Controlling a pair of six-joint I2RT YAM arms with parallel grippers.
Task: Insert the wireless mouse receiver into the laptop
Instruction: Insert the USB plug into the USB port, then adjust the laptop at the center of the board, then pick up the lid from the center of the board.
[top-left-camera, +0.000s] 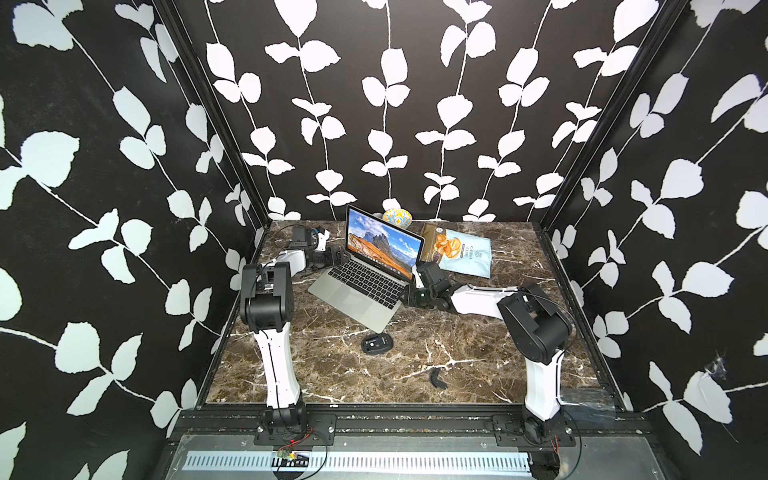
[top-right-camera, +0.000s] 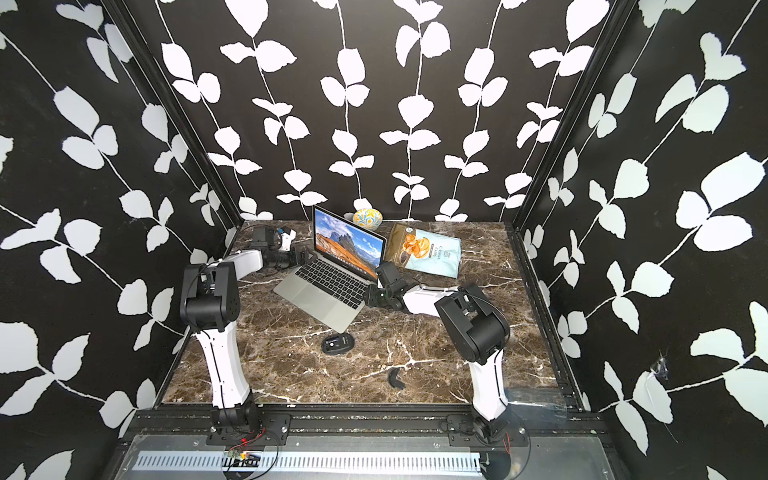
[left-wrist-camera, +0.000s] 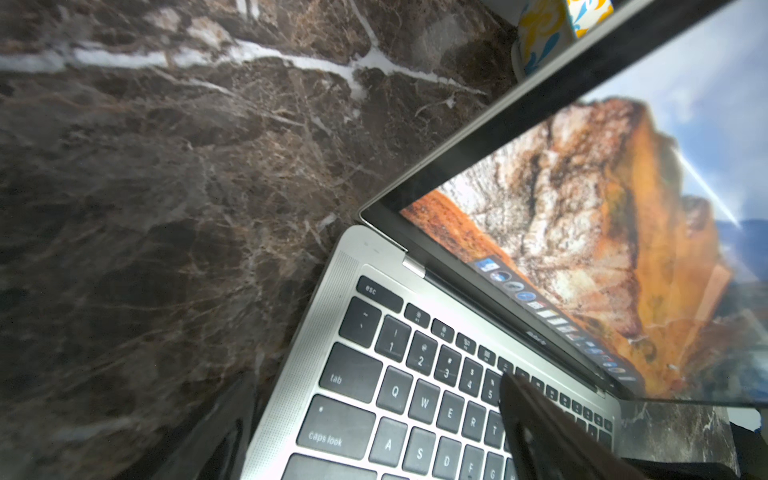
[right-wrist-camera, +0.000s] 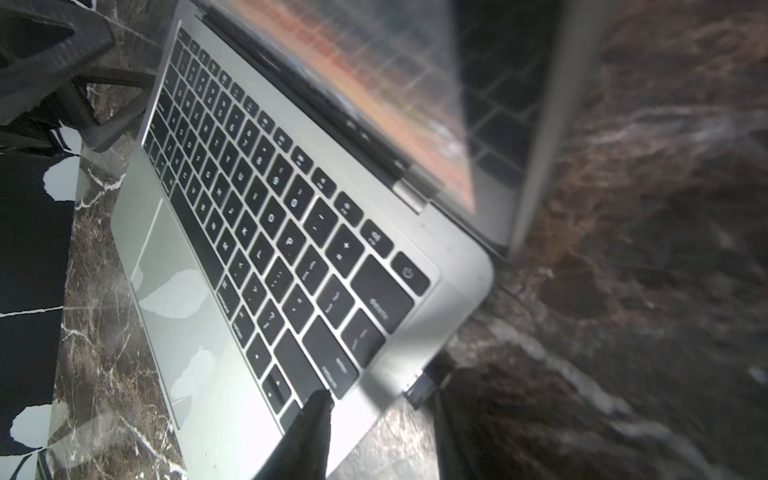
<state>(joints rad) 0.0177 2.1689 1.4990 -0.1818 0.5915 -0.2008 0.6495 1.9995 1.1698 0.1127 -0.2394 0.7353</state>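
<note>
The open silver laptop (top-left-camera: 357, 291) (top-right-camera: 328, 299) sits askew at the back of the marble table, its screen showing orange mountains. A small black receiver (right-wrist-camera: 422, 386) with a bit of metal showing juts from the laptop's right side edge (right-wrist-camera: 415, 345). My right gripper (right-wrist-camera: 380, 397) (top-left-camera: 409, 293) is open around that edge; one finger (right-wrist-camera: 316, 419) hangs over the keys, and the receiver lies close to the other. My left gripper (left-wrist-camera: 374, 380) (top-left-camera: 338, 254) is wide open, straddling the laptop's left rear edge (left-wrist-camera: 316, 332). The black mouse (top-left-camera: 377, 344) (top-right-camera: 338, 343) lies in front of the laptop.
A curved black cover piece (top-left-camera: 437, 379) lies on the table right of the mouse. A pale blue chips bag (top-left-camera: 459, 251) lies behind the right arm. A patterned bowl (top-left-camera: 397, 217) stands behind the screen. Black leaf-print walls close in three sides.
</note>
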